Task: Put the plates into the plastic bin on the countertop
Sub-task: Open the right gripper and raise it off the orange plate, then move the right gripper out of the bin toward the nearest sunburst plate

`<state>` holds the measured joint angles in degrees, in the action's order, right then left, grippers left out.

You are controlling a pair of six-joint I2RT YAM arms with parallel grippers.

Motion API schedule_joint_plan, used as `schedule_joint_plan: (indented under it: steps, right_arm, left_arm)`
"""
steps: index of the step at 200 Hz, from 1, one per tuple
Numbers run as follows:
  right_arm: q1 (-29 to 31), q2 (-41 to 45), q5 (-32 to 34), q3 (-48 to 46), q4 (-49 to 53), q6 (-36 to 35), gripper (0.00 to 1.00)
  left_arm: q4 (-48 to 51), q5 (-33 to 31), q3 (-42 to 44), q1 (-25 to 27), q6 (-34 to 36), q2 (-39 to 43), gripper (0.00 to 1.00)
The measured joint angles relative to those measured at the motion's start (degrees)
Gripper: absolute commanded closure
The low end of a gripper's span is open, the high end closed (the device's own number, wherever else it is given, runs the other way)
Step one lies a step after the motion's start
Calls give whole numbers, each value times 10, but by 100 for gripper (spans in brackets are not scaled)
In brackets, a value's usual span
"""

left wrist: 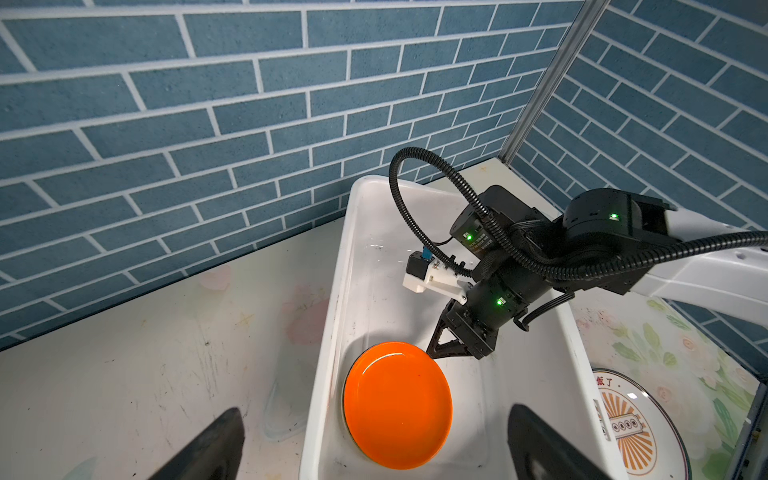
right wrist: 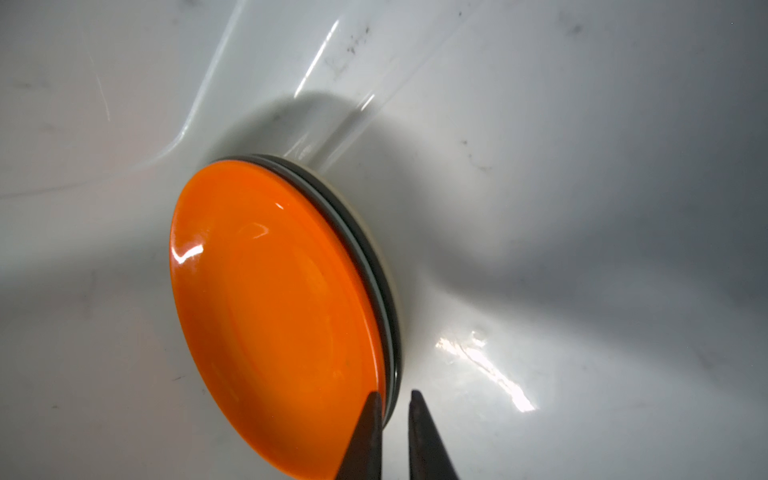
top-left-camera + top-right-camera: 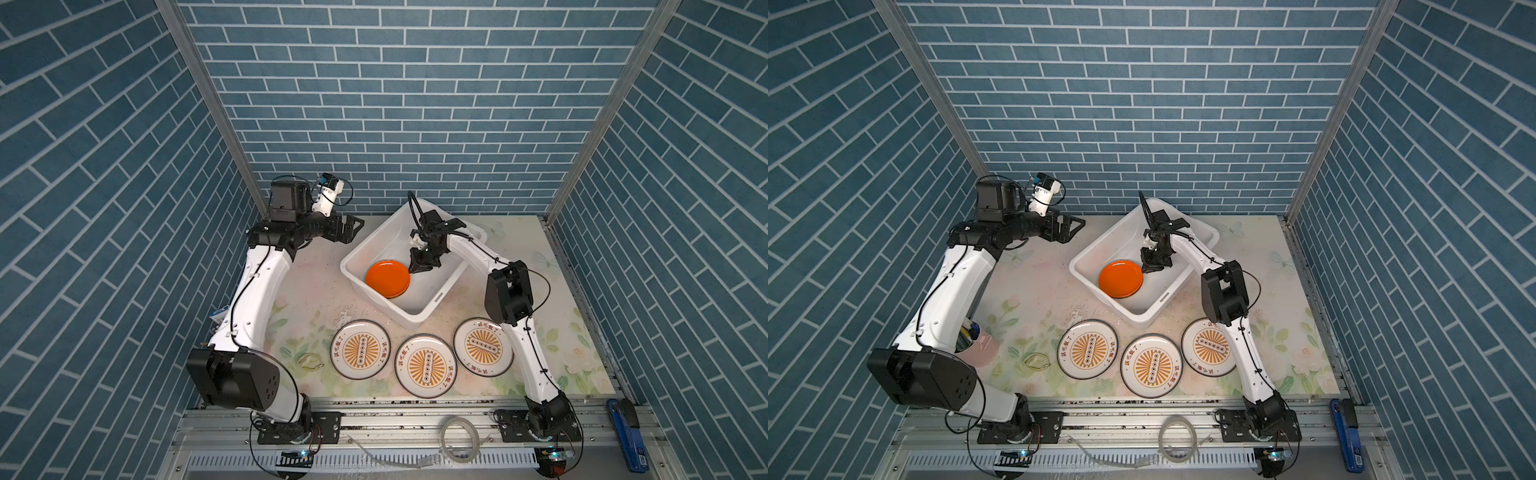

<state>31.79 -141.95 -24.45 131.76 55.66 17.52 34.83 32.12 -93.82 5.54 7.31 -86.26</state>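
The orange plate (image 3: 387, 278) lies inside the plastic bin (image 3: 436, 297), on top of a small stack; in the right wrist view dark and pale rims (image 2: 365, 249) show under it. The right end effector (image 3: 415, 269) is down in the bin at the right edge of this plate. Its fingers stand only a narrow gap apart, and one fingertip (image 2: 374, 401) overlaps the orange rim while the other stands just outside it. Whether they pinch the plate now I cannot tell. The left end effector (image 3: 351, 228) is wide open and holds nothing, hanging above the far left part of the bench (image 3: 316, 291), beside the bin.

Three large sunburst plates (image 3: 360, 350) (image 3: 426, 365) (image 3: 482, 347) lie in a row on the bench near the bin, so much of the work remains.

These plates look glazed, stiff and breakable, probably rather heavy and slippery. I think the rim is the only place to grasp, with one finger under the raised edge, and lowering should be gentle.
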Motion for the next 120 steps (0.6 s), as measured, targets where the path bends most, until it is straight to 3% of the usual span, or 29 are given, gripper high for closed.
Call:
schedule_joint_plan:
  steps: [70, 120]
  right_arm:
    - [-15, 106, 61, 2, -34, 9, 70]
    - [-45, 325, 99, -196, -112, 48, 66]
  left_arm:
    - [0, 1, 0, 0, 4, 0, 0]
    - [5, 5, 0, 0, 14, 0, 0]
